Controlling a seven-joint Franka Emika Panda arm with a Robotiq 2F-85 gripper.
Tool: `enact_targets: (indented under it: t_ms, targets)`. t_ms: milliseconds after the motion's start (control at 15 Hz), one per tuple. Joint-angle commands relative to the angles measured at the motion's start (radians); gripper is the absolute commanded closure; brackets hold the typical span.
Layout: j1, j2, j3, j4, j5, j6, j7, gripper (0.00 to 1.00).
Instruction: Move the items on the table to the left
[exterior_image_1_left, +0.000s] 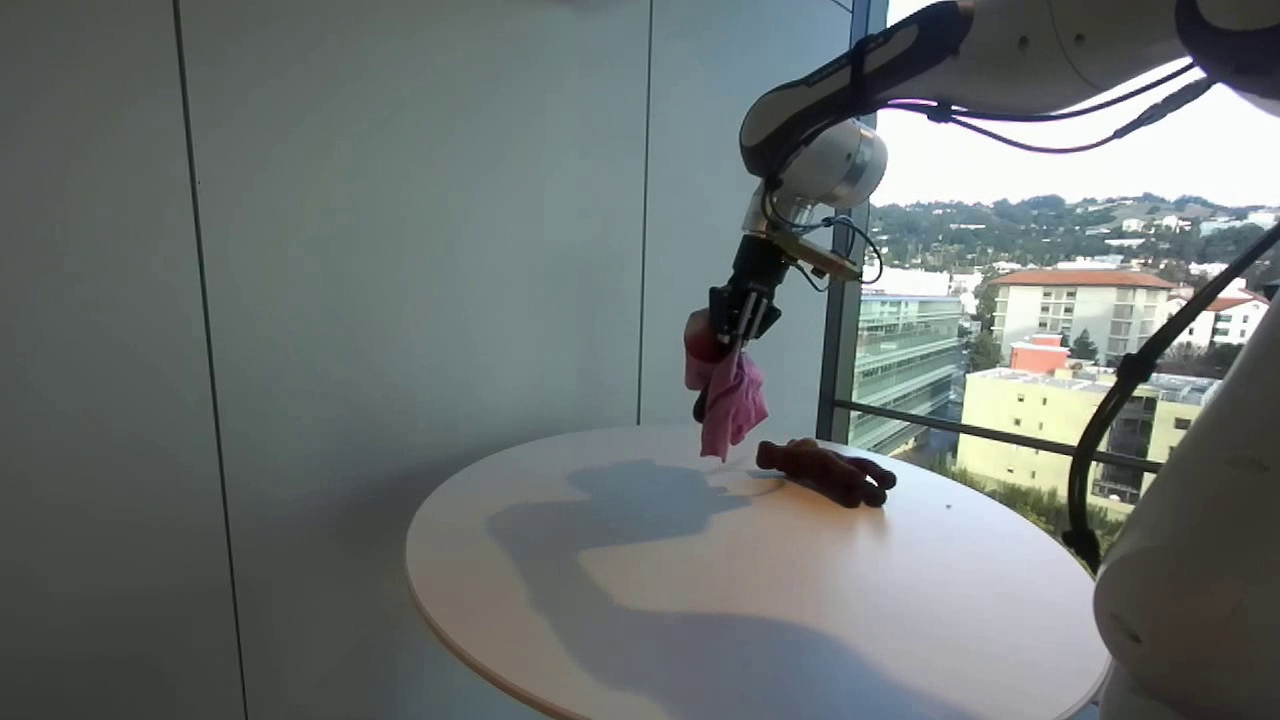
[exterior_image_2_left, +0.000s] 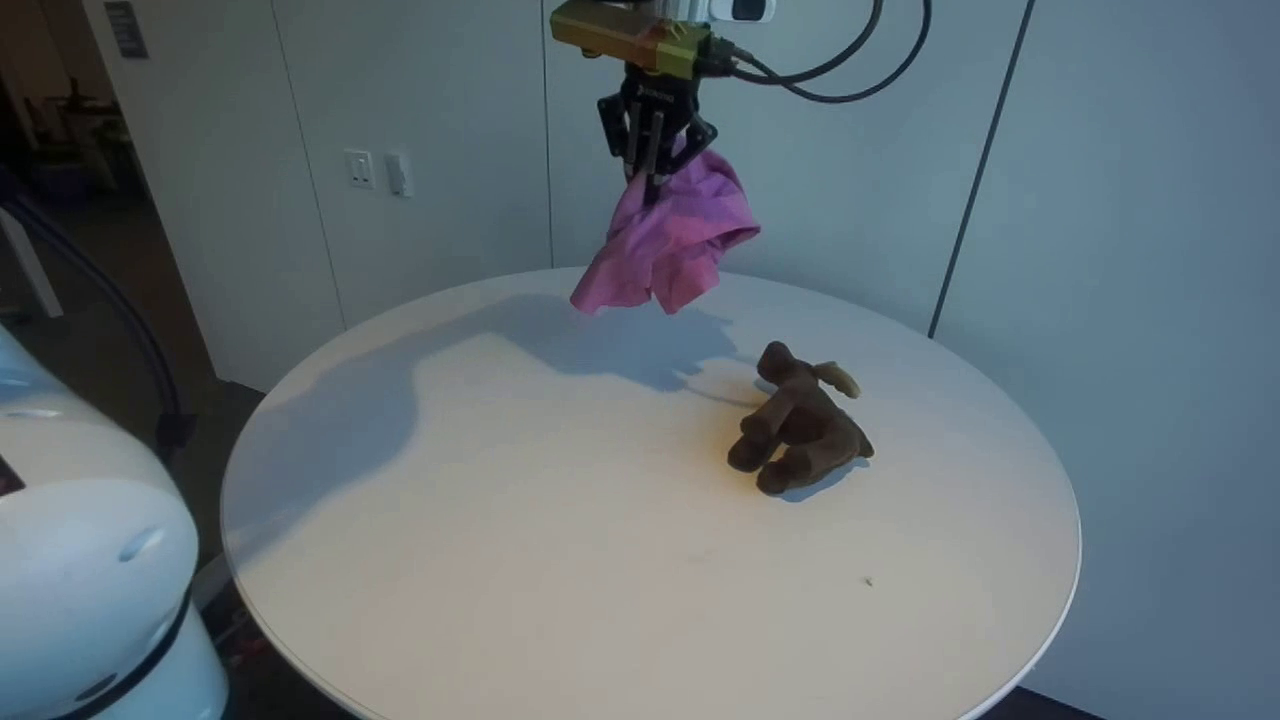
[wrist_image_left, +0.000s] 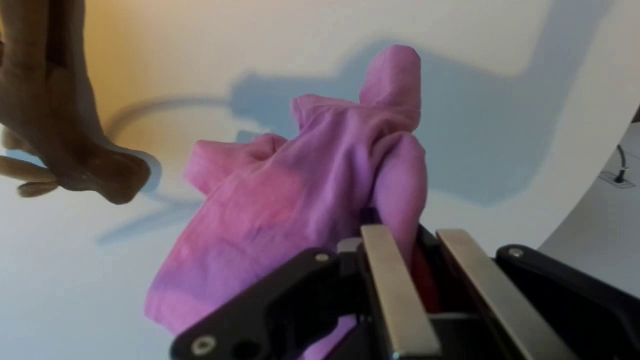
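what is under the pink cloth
Below the pink cloth, hanging from the gripper, the table shows, with a shadow on it. Anything inside the cloth's folds is covered.

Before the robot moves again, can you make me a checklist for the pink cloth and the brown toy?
1. Is the gripper shut on the pink cloth? Ok, the pink cloth hangs pinched in it.
2. Is the pink cloth off the table? Ok, it hangs above.
3. Is the pink cloth apart from the brown toy? Ok, the wrist view shows a gap.
4. Is the brown toy picked up? Not ok, it lies on the table.
5. Do we know which side "left" means? Cannot tell from the pictures.
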Motion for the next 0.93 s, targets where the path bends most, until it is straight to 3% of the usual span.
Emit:
enact_targets:
  t_ms: [0, 333, 667, 733, 867]
  targets:
    - [0.078, -0.075, 0.037, -0.024, 0.117, -0.046, -0.062, 0.91]
    - [0.196, -0.167, 0.123, -0.105, 0.201, -0.048, -0.135, 0.91]
    - [0.267, -0.181, 0.212, -0.271, 0.103, 0.092, -0.202, 0.90]
    - [0.275, -0.176, 0.220, -0.294, 0.093, 0.114, -0.198, 0.62]
    - [0.286, -0.167, 0.227, -0.331, 0.075, 0.134, -0.190, 0.56]
